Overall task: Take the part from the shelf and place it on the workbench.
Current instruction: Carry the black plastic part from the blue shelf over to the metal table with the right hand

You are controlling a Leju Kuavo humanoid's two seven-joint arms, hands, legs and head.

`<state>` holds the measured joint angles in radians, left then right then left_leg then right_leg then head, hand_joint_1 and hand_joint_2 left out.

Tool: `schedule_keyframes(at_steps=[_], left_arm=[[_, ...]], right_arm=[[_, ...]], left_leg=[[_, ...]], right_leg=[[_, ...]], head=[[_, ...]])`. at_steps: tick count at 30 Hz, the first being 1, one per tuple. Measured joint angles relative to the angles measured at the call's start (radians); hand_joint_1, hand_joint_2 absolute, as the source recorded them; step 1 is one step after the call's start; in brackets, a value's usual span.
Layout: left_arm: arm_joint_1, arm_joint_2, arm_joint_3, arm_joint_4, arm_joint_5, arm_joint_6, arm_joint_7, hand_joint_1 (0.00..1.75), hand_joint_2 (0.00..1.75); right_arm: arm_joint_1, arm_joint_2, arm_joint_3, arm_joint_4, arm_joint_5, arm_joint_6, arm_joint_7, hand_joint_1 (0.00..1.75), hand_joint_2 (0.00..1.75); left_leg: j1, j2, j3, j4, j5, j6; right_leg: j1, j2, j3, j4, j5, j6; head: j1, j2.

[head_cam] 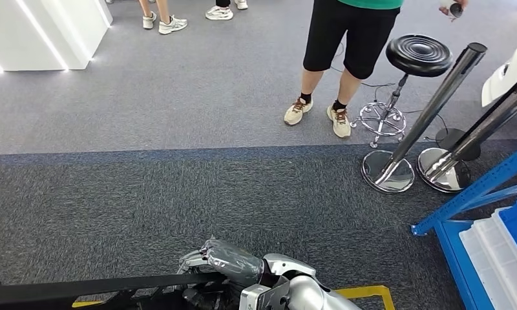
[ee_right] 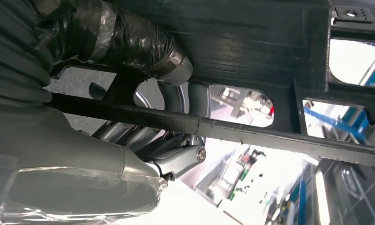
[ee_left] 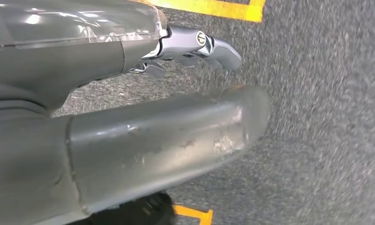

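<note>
The right hand (head_cam: 220, 261) showed grey, its back wrapped in glossy clear film, and it joined a polished silver forearm (head_cam: 301, 290) through a rounded metal wrist shell. Seen close, the left hand (ee_left: 129, 136) had a thick grey thumb, scuffed and scratched pale near the tip, darker fingers (ee_left: 209, 47) with a round screw at the hinge, and clear plastic sheeting over the cover.

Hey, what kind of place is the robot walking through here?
Probably an indoor robotics lab or demo hall: grey carpet floor, blue metal shelving rack with bins, black round stool, and a person standing by.
</note>
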<state>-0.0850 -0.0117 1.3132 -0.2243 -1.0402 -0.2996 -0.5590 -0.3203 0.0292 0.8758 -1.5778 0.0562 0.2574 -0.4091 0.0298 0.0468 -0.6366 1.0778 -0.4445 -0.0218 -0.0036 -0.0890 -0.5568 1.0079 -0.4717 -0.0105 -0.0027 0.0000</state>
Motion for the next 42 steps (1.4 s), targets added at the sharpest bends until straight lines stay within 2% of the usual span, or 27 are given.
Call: schedule_keyframes(at_steps=[2, 4, 5, 7, 9, 10, 11, 12, 13, 15, 16, 18, 20, 22, 24, 26, 27, 28, 30, 32, 33, 35, 37, 39, 40, 41, 42], left_arm=[[0.0, 0.005, 0.0, 0.0, 0.007, 0.005, 0.004, 0.0, 0.0], [0.005, 0.014, 0.001, 0.0, 0.013, 0.01, 0.006, 0.0, 0.0], [0.008, 0.019, 0.002, 0.0, 0.016, 0.012, 0.005, 0.0, 0.0], [0.008, 0.026, 0.003, 0.0, 0.018, 0.014, 0.002, 0.0, 0.0], [0.003, 0.03, 0.004, 0.0, 0.019, 0.015, -0.001, 0.0, 0.0], [0.002, 0.031, 0.004, 0.0, 0.018, 0.016, -0.004, 0.0, 0.0], [0.001, 0.031, 0.004, 0.0, 0.018, 0.017, -0.008, 0.0, 0.0], [0.001, 0.031, 0.005, 0.0, 0.017, 0.018, -0.015, 0.0, 0.0], [0.001, 0.03, 0.005, 0.0, 0.015, 0.018, -0.023, 0.0, 0.0], [-0.001, 0.027, 0.004, 0.0, 0.012, 0.012, -0.04, 0.0, 0.0], [-0.002, 0.024, 0.004, 0.0, 0.011, 0.007, -0.047, 0.0, 0.0], [-0.002, 0.021, 0.004, 0.001, 0.008, -0.003, -0.056, 0.0, 0.0], [0.001, 0.022, 0.004, 0.001, 0.003, -0.007, -0.057, 0.0, 0.0], [0.001, 0.023, 0.003, 0.001, 0.001, -0.007, -0.054, 0.0, 0.0], [-0.004, 0.023, 0.003, 0.002, 0.0, -0.007, -0.052, 0.0, 0.0], [-0.006, 0.023, 0.003, 0.002, 0.004, -0.014, -0.047, 0.0, 0.0], [-0.004, 0.023, 0.003, 0.002, 0.008, -0.021, -0.043, 0.0, 0.0], [-0.002, 0.023, 0.003, 0.002, 0.012, -0.029, -0.038, 0.0, 0.0], [-0.002, 0.024, 0.003, 0.002, 0.02, -0.039, -0.032, 0.0, 0.0], [-0.003, 0.024, 0.003, 0.002, 0.023, -0.042, -0.028, 0.0, 0.0], [-0.003, 0.024, 0.003, 0.002, 0.024, -0.039, -0.026, 0.0, 0.0], [-0.001, 0.025, 0.003, 0.002, 0.023, -0.022, -0.022, 0.0, 0.0], [-0.003, 0.025, 0.003, 0.002, 0.019, 0.001, -0.024, 0.0, 0.0], [-0.01, 0.025, 0.003, 0.002, 0.015, 0.014, -0.031, 0.0, 0.0], [-0.013, 0.024, 0.003, 0.002, 0.012, 0.018, -0.038, 0.0, 0.0], [-0.015, 0.024, 0.002, 0.002, 0.009, 0.019, -0.047, 0.0, 0.0], [-0.015, 0.024, 0.001, 0.002, 0.006, 0.018, -0.056, 0.0, 0.0]], right_arm=[[0.001, -0.003, -0.001, 0.0, -0.004, 0.0, -0.008, 1.68, 1.75], [0.004, -0.008, -0.002, 0.0, -0.007, 0.0, -0.018, 1.68, 1.75], [0.006, -0.01, -0.003, -0.001, -0.007, 0.0, -0.022, 1.68, 1.75], [0.01, -0.016, -0.005, -0.006, -0.008, 0.0, -0.028, 1.68, 1.75], [0.02, -0.023, -0.009, -0.01, -0.009, 0.001, -0.031, 1.68, 1.75], [0.027, -0.028, -0.011, -0.011, -0.007, 0.002, -0.032, 1.68, 1.75], [0.032, -0.031, -0.012, -0.011, -0.005, 0.003, -0.031, 1.68, 1.75], [0.036, -0.034, -0.013, -0.011, -0.001, 0.003, -0.031, 1.68, 1.75], [0.038, -0.035, -0.014, -0.011, 0.002, 0.003, -0.03, 1.68, 1.75], [0.04, -0.036, -0.017, -0.011, 0.008, 0.003, -0.03, 1.68, 1.75], [0.04, -0.036, -0.019, -0.011, 0.01, 0.002, -0.03, 1.68, 1.75], [0.04, -0.036, -0.022, -0.011, 0.011, 0.001, -0.03, 1.68, 1.75], [0.039, -0.035, -0.023, -0.011, 0.012, 0.001, -0.03, 1.68, 1.75], [0.039, -0.033, -0.024, -0.011, 0.014, 0.001, -0.03, 1.68, 1.75], [0.039, -0.032, -0.026, -0.01, 0.015, 0.001, -0.03, 1.68, 1.75], [0.041, -0.032, -0.027, -0.008, 0.015, 0.002, -0.03, 1.68, 1.75], [0.041, -0.032, -0.027, -0.007, 0.016, 0.003, -0.029, 1.68, 1.75], [0.041, -0.032, -0.027, -0.006, 0.016, 0.004, -0.029, 1.68, 1.75], [0.04, -0.032, -0.027, -0.006, 0.016, 0.005, -0.03, 1.68, 1.75], [0.038, -0.032, -0.027, -0.005, 0.016, 0.007, -0.03, 1.68, 1.75], [0.037, -0.032, -0.027, -0.005, 0.017, 0.008, -0.03, 1.68, 1.75], [0.033, -0.032, -0.027, -0.005, 0.018, 0.011, -0.029, 1.68, 1.75], [0.03, -0.031, -0.027, -0.006, 0.02, 0.013, -0.029, 1.68, 1.75], [0.029, -0.032, -0.027, -0.006, 0.024, 0.012, -0.027, 1.68, 1.75], [0.03, -0.033, -0.027, -0.006, 0.027, 0.011, -0.024, 1.68, 1.75], [0.031, -0.033, -0.026, -0.005, 0.031, 0.009, -0.021, 1.68, 1.75], [0.032, -0.034, -0.026, -0.005, 0.036, 0.008, -0.018, 1.68, 1.75]], left_leg=[[-0.005, 0.022, 0.029, -0.055, 0.01, 0.014], [-0.008, 0.002, 0.028, -0.054, 0.009, 0.03], [-0.008, -0.009, 0.029, -0.058, 0.011, 0.036], [-0.006, -0.031, 0.033, -0.064, 0.015, 0.049], [-0.009, -0.054, 0.033, -0.065, 0.015, 0.059], [-0.012, -0.068, 0.033, -0.064, 0.015, 0.061], [-0.015, -0.082, 0.033, -0.063, 0.015, 0.063], [-0.018, -0.097, 0.033, -0.062, 0.015, 0.063], [-0.02, -0.112, 0.034, -0.061, 0.015, 0.063], [-0.021, -0.14, 0.034, -0.059, 0.014, 0.061], [-0.02, -0.151, 0.033, -0.058, 0.014, 0.058], [-0.017, -0.172, 0.028, -0.059, 0.015, 0.047], [-0.015, -0.185, 0.025, -0.063, 0.016, 0.035], [-0.018, -0.144, 0.009, -0.028, -0.009, 0.027], [-0.018, -0.082, -0.044, 0.082, -0.069, 0.02], [-0.013, -0.059, -0.099, 0.187, -0.107, 0.01], [-0.009, -0.054, -0.104, 0.196, -0.1, 0.005], [-0.006, -0.048, -0.089, 0.165, -0.076, 0.001], [-0.004, -0.014, -0.021, 0.04, -0.018, -0.001], [-0.007, 0.012, 0.021, -0.04, 0.007, 0.011], [-0.011, 0.011, 0.024, -0.048, 0.005, 0.02], [-0.011, -0.011, 0.023, -0.05, 0.007, 0.036], [-0.008, -0.032, 0.027, -0.055, 0.009, 0.049], [-0.007, -0.054, 0.028, -0.057, 0.011, 0.059], [-0.009, -0.065, 0.027, -0.057, 0.011, 0.062], [-0.011, -0.078, 0.027, -0.057, 0.011, 0.063], [-0.013, -0.092, 0.027, -0.057, 0.011, 0.064]], right_leg=[[0.005, -0.017, 0.003, 0.006, -0.009, 0.013], [0.006, -0.034, 0.009, 0.004, -0.013, 0.025], [0.004, -0.027, 0.011, 0.009, -0.019, 0.031], [-0.003, 0.019, -0.01, 0.065, -0.057, 0.039], [-0.007, 0.071, -0.074, 0.194, -0.121, 0.039], [-0.007, 0.081, -0.109, 0.258, -0.144, 0.038], [-0.006, 0.085, -0.132, 0.294, -0.147, 0.035], [-0.005, 0.088, -0.137, 0.29, -0.129, 0.031], [-0.003, 0.094, -0.123, 0.249, -0.094, 0.026], [0.001, 0.138, -0.067, 0.111, -0.019, 0.012], [0.002, 0.159, -0.045, 0.059, 0.002, 0.007], [0.005, 0.174, -0.031, 0.02, 0.008, 0.002], [0.003, 0.15, -0.022, 0.007, 0.013, -0.004], [-0.002, 0.123, -0.007, -0.014, 0.02, -0.013], [0.0, 0.092, 0.001, -0.023, 0.02, -0.02], [0.001, 0.06, 0.002, -0.022, 0.015, -0.021], [0.0, 0.045, 0.002, -0.019, 0.012, -0.019], [-0.001, 0.032, 0.002, -0.016, 0.008, -0.016], [-0.001, 0.008, 0.004, -0.005, -0.004, -0.007], [0.004, -0.011, 0.005, 0.007, -0.016, 0.006], [0.007, -0.02, 0.006, 0.01, -0.019, 0.011], [0.006, -0.032, 0.013, 0.009, -0.024, 0.023], [0.0, 0.002, 0.004, 0.042, -0.051, 0.033], [-0.005, 0.06, -0.05, 0.158, -0.113, 0.038], [-0.005, 0.075, -0.087, 0.23, -0.143, 0.038], [-0.005, 0.083, -0.119, 0.285, -0.158, 0.037], [-0.004, 0.086, -0.136, 0.307, -0.153, 0.035]], head=[[0.0, 0.0], [0.0, 0.0], [0.001, 0.0], [0.001, 0.0], [0.001, 0.0], [0.001, 0.0], [0.001, 0.0], [0.001, 0.0], [0.001, 0.0], [0.001, 0.0], [0.001, 0.0], [0.001, 0.0], [0.0, 0.0], [0.0, 0.0], [0.0, 0.0], [0.0, 0.0], [0.0, 0.0], [0.0, 0.0], [0.0, 0.0], [0.0, 0.0], [0.0, 0.0], [0.0, 0.0], [0.0, 0.0], [0.001, 0.0], [0.001, 0.0], [0.001, 0.0], [0.001, 0.0]])
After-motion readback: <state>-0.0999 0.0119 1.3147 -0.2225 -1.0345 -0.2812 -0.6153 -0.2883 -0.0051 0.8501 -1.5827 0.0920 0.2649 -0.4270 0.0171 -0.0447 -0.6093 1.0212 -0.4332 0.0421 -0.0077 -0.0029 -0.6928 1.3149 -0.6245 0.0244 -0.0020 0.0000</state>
